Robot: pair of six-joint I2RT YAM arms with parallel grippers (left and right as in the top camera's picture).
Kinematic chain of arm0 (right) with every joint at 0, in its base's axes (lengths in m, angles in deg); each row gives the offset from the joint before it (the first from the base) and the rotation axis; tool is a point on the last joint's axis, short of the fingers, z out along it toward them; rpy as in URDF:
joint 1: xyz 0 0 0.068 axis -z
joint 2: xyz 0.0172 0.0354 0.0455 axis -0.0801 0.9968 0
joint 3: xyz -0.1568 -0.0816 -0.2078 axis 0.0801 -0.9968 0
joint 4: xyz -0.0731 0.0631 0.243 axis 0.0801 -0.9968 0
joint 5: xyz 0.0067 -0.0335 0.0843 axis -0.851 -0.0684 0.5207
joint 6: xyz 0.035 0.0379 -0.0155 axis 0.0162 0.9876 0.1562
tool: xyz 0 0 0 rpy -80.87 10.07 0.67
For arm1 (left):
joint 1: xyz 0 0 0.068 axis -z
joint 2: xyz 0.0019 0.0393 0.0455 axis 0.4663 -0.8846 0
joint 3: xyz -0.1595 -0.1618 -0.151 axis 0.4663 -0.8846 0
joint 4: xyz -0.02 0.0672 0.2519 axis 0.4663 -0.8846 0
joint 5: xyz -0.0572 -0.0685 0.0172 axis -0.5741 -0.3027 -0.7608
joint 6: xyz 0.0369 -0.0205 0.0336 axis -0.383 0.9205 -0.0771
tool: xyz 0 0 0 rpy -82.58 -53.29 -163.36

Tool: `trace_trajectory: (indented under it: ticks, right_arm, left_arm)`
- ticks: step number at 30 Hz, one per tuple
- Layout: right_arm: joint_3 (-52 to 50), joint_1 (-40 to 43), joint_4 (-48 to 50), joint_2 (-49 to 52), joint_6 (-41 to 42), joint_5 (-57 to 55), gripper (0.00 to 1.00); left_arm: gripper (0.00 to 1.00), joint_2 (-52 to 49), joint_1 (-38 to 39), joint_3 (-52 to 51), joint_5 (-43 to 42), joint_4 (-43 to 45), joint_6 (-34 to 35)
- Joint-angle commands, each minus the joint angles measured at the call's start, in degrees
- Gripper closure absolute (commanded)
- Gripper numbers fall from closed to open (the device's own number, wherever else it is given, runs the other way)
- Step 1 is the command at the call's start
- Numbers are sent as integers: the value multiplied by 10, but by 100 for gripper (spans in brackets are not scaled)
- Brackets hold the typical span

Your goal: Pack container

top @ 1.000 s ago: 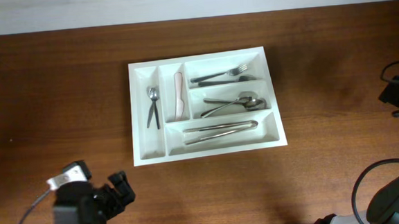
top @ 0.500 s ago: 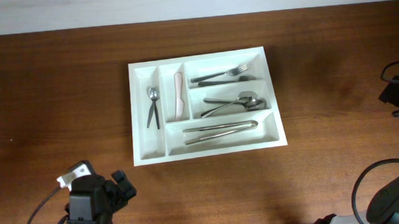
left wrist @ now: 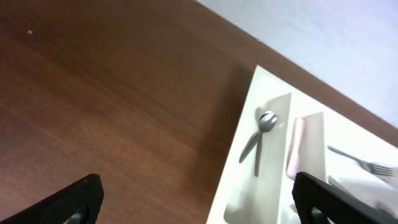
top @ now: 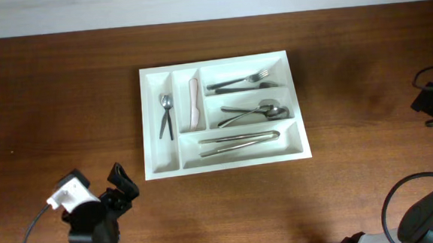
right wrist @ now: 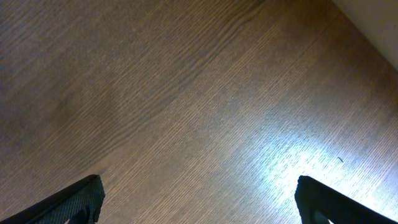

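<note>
From my overhead feed the white cutlery tray (top: 164, 156) lies flat near the middle of the brown wooden table (top: 50, 109), a little toward its far edge. Its left narrow compartment holds two small spoons (top: 165, 115), crossed near the bowls and spreading at the handles. The narrow compartment next to it holds a pale pink piece (top: 194, 104); I cannot tell what kind of utensil it is. Of the three long compartments, the far one holds forks (top: 240, 81), the middle one larger spoons (top: 255, 111), and the near one a pair of metal tongs (top: 239, 141). My left gripper (top: 121, 186) sits just off the tray's near left corner, above bare wood and not touching the tray. Its wrist camera shows the two fingertips (left wrist: 78, 200) spread wide with nothing between them, looking up along the tray's left wall (left wrist: 239, 158) at the small spoons (left wrist: 258, 138), the pink piece (left wrist: 295, 149) and a fork (left wrist: 364, 165). The right gripper (right wrist: 199, 202) has its fingertips (right wrist: 81, 198) just as wide apart and empty, and its camera sees bare wood grain with a bright glare patch, and a pale surface past the table's edge in the top right corner. Part of the right arm (top: 432, 101) shows at the table's right edge, well away from the tray.
</note>
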Motion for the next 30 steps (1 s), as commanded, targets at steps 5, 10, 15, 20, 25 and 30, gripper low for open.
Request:
trace_trajectory:
  ticks: [5, 10, 15, 20, 25, 30]
  right_arm:
    - [-1, 3, 2, -2, 0, -9, 1]
    - [-1, 3, 2, -2, 0, -9, 0]
    - [-1, 3, 2, -2, 0, -9, 1]
    - [-1, 3, 2, -2, 0, -9, 1]
    - [-1, 3, 2, -2, 0, -9, 1]
    - [-1, 3, 2, -2, 0, -9, 1]
  left_arm:
    - [1, 74, -1, -28, 9, 14, -29]
    - [1, 107, -1, -63, -12, 113, -192]
    - [1, 152, -2, -130, -87, 230, -323]
    - [1, 181, -19, -193, -150, 346, -388]
    - [1, 181, -29, -237, -147, 406, -388]
    - [1, 182, -38, -284, -148, 416, -388]
